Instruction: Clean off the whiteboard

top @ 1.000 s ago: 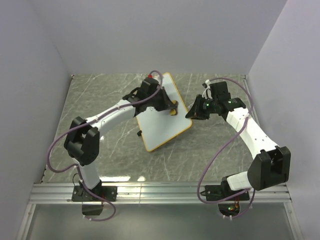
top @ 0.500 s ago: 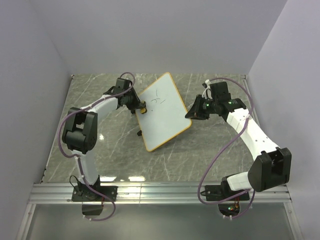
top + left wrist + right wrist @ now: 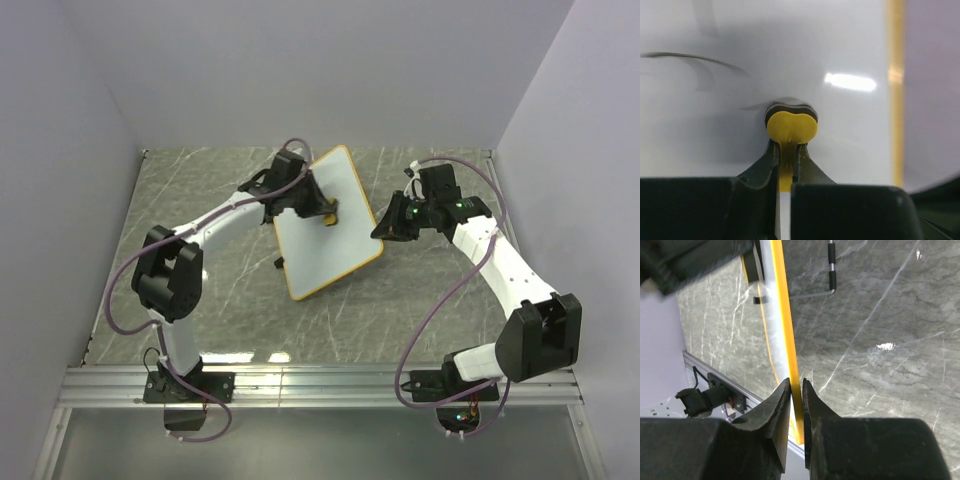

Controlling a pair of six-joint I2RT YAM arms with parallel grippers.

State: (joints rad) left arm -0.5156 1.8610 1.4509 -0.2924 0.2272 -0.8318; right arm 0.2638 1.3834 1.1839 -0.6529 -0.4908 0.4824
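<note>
Desk of grey veined stone point(image 3: 430, 300), with a flat, rectangular, orange-yellow-rimmed whiteboard point(image 3: 330, 255) set askew at its middle.
The right claw point(image 3: 796, 390) is closed on the thin rim at the board's right-hand corner, one finger on each side of the edge. The left claw point(image 3: 787, 150) is clamped on a small yellow eraser block point(image 3: 791, 127), whose dark felt side presses against the white face not far from one rimmed edge. Faint dark strokes point(image 3: 690, 56) curve across the board just beside the eraser.
</note>
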